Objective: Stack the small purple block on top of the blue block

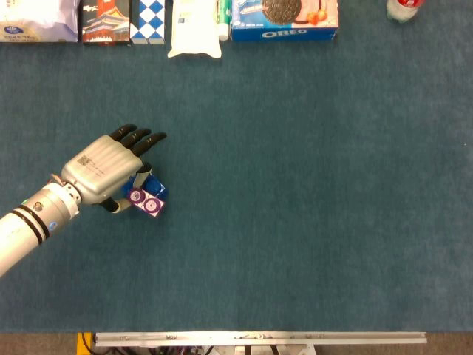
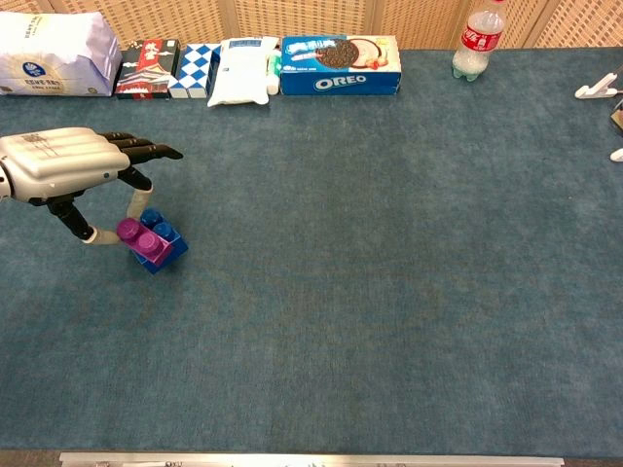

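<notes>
Meanwhile, near the left edge of the blue felt-like table surface (image 1: pixel 310 222), the silver-backed left hand (image 1: pixel 100 168) pinches the small purple block (image 1: pixel 145 203) between thumb and a fingertip, its black fingers (image 2: pixel 146 150) stretched out flat above. Studded and plastic, the purple block is held just above the blue block (image 2: pixel 161 243), covering its near end while blue studs show behind. Along the far edge stand an Oreo box (image 2: pixel 340 52), a white pouch (image 2: pixel 238 72) and a clear bottle (image 2: pixel 476 39)
</notes>
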